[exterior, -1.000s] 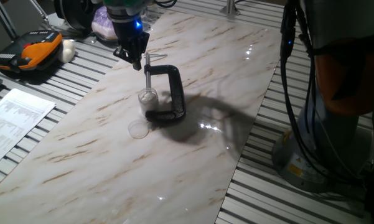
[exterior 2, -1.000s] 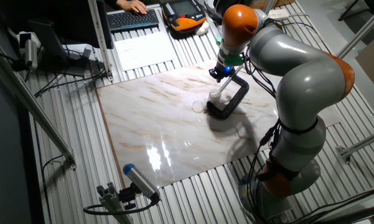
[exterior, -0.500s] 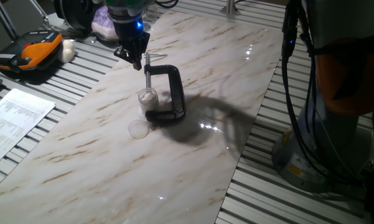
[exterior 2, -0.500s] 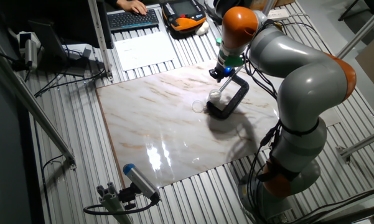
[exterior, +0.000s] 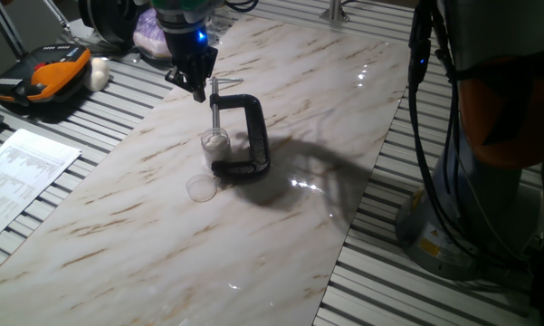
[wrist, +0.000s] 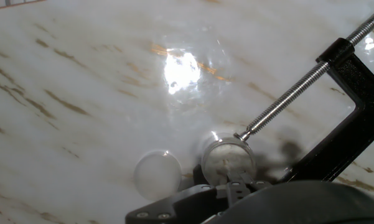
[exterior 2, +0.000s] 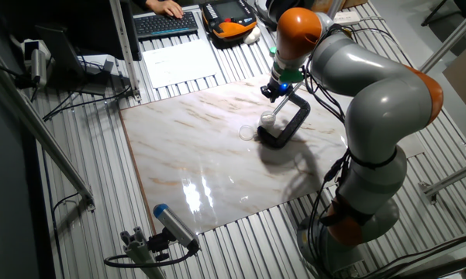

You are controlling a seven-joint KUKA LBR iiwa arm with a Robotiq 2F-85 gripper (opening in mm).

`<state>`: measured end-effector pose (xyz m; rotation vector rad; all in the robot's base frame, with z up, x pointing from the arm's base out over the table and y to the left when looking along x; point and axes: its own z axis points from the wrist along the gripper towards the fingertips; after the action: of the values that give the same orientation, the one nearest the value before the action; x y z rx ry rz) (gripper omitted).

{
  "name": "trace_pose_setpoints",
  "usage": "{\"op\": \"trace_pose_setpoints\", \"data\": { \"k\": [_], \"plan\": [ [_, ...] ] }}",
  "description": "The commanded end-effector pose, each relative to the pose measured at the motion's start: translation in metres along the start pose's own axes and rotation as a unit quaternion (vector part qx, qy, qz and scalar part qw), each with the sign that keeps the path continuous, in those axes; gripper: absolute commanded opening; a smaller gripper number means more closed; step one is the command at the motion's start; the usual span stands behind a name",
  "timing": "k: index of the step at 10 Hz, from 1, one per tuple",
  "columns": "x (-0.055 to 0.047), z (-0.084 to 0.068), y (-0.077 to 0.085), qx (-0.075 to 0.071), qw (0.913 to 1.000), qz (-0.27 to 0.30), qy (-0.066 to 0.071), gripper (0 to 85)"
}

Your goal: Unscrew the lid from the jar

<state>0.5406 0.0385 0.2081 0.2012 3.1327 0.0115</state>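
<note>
Clear plastic, the jar stands mid-bench pinned in the clamp, with the lid already lying beside it. Directly above the clamp's screw hovers the gripper; I cannot tell whether it is apart.

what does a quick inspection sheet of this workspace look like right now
surface: marble-pattern board on a slatted metal table, with glare spots.
job's things: jar upright, pinned in the black C-clamp; lid off, lying flat on the board beside it.
clutter: paper sheet, orange-black pendant.
claw: claw above the clamp's screw end, holding nothing; open or shut unclear.
cables: black bundle hanging by the arm's base.
surroundings: keyboard with a person's hand on it at the far edge.
</note>
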Motion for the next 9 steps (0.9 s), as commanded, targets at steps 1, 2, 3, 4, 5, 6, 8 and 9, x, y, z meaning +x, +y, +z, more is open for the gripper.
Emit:
{"op": "trace_pose_setpoints", "data": {
  "k": [1, 2, 3, 4, 5, 6, 8, 9],
  "plan": [
    [-0.0001, 0.0000, 0.0000, 0.000, 1.0000, 0.001, 0.001, 0.0],
    [0.0003, -0.0002, 0.0000, 0.000, 1.0000, 0.001, 0.001, 0.0],
    [0.0003, -0.0004, -0.0001, 0.000, 1.0000, 0.001, 0.000, 0.0],
    [0.0002, -0.0001, -0.0002, 0.001, 1.0000, 0.001, 0.000, 0.0],
    [-0.0001, 0.0002, -0.0008, 0.001, 1.0000, 0.000, 0.000, 0.0],
    [-0.0007, 0.0007, -0.0008, 0.001, 1.0000, -0.002, 0.000, 0.0],
    [-0.0008, 0.0009, -0.0001, 0.002, 1.0000, -0.002, -0.006, 0.0],
    [-0.0003, 0.0005, -0.0005, 0.004, 1.0000, -0.004, -0.007, 0.0]
  ]
}}
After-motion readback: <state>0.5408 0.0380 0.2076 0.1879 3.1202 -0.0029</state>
